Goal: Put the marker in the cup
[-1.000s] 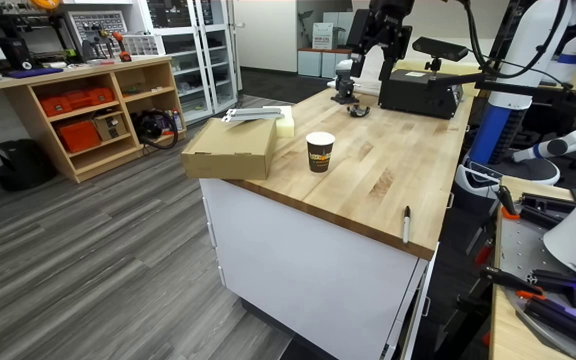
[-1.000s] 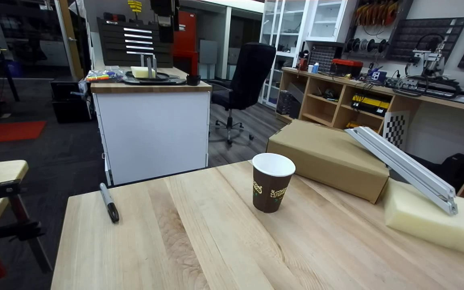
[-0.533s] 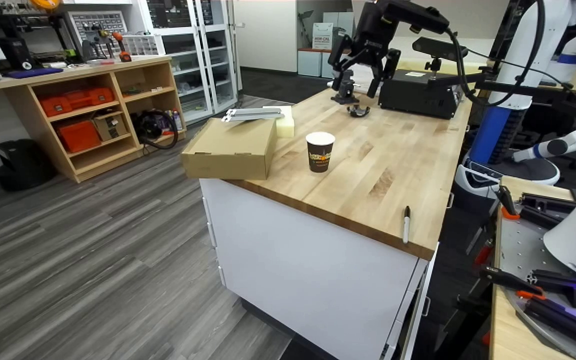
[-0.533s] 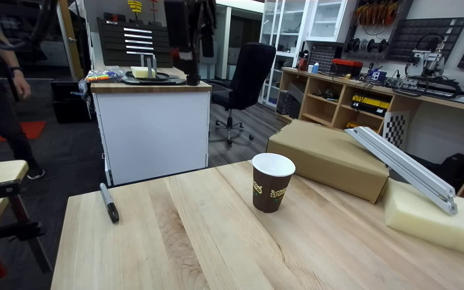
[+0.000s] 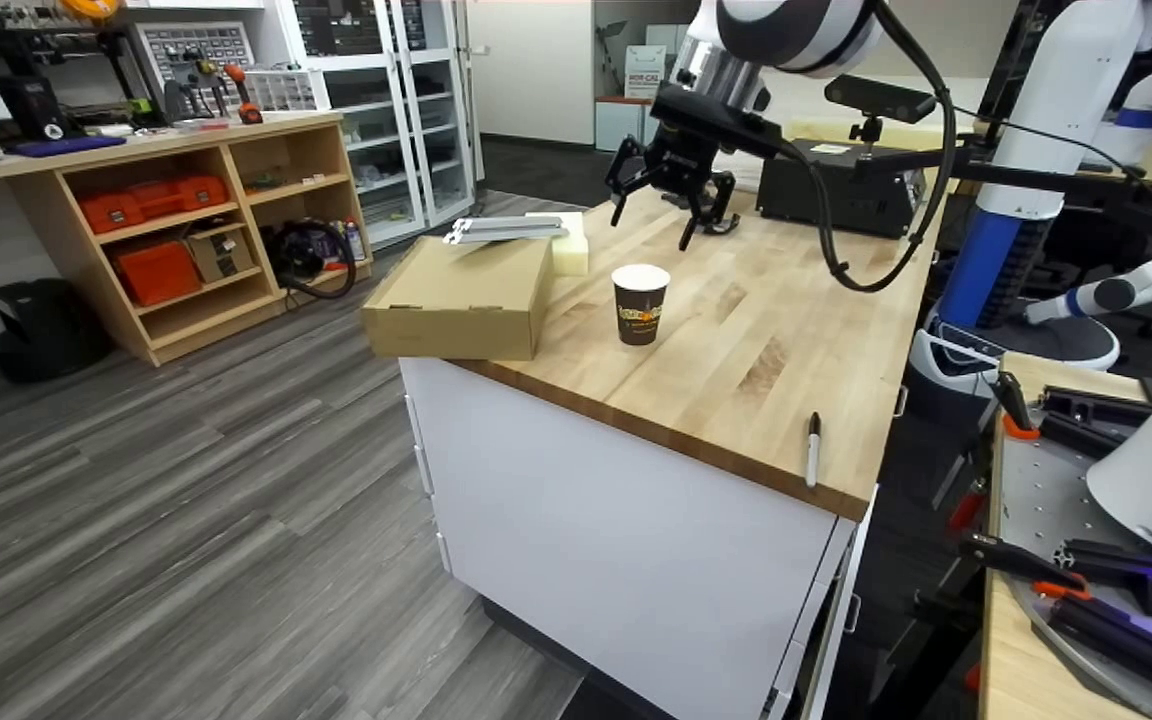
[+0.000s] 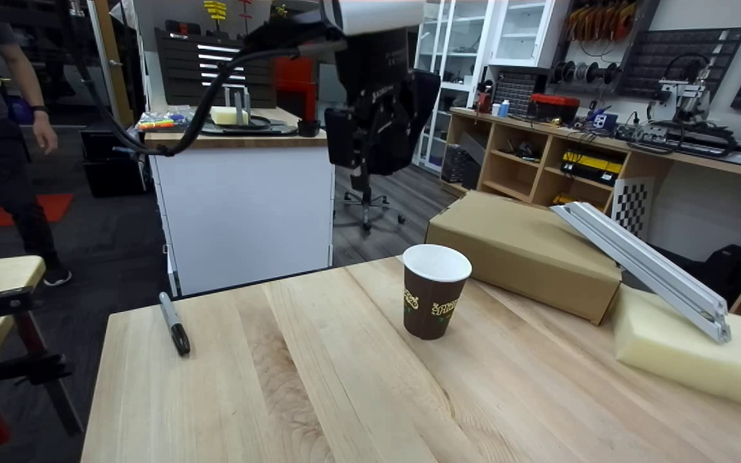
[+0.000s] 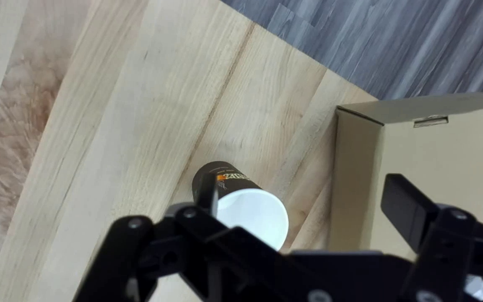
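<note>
The marker (image 5: 813, 450) lies flat near the table's corner, grey with a black cap; it also shows in an exterior view (image 6: 175, 324) and is out of the wrist view. The cup (image 5: 639, 308) stands upright on the table, dark brown outside with a white inside and rim; it also shows in an exterior view (image 6: 433, 302) and in the wrist view (image 7: 253, 212). My gripper (image 5: 652, 228) is open and empty, above the table and apart from the cup. In the wrist view the left finger of the gripper (image 7: 302, 195) overlaps part of the cup.
A cardboard box (image 5: 466, 300) sits beside the cup at the table edge. A metal profile (image 6: 644, 267) rests on it and on a foam block (image 6: 692, 350). A black device (image 5: 836, 190) stands at the table's back. A person (image 6: 7, 141) stands in the background.
My arm has come forward and lower over the table toward the cup, and the gripper has turned and its fingers are spread. A person came into view. The marker and cup have not moved.
</note>
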`<move>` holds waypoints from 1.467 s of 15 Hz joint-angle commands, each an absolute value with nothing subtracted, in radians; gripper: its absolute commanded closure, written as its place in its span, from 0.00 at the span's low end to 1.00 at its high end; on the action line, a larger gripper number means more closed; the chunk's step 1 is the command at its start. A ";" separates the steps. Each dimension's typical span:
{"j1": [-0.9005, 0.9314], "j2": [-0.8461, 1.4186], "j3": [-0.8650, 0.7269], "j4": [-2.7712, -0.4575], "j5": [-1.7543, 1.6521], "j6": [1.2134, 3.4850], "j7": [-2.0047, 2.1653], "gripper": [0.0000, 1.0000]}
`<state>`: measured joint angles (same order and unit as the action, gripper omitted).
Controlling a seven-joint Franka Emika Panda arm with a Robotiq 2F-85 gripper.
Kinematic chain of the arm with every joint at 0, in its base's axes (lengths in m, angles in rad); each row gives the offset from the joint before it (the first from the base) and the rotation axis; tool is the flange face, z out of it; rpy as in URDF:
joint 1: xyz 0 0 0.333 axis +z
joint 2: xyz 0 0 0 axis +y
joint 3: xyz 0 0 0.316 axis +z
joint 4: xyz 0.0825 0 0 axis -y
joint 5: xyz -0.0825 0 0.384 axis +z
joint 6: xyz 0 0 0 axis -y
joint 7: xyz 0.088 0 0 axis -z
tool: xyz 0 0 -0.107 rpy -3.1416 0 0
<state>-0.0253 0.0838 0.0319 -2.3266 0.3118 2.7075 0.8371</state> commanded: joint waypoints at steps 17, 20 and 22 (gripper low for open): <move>0.122 -0.133 0.000 -2.417 0.054 2.506 1.733 0.00; 0.098 -0.109 0.031 -2.457 0.095 2.568 1.779 0.00; 0.074 -0.083 0.032 -2.498 0.075 2.620 1.800 0.00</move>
<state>0.1234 -0.0921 0.0109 -2.4290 0.0862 2.5472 1.7458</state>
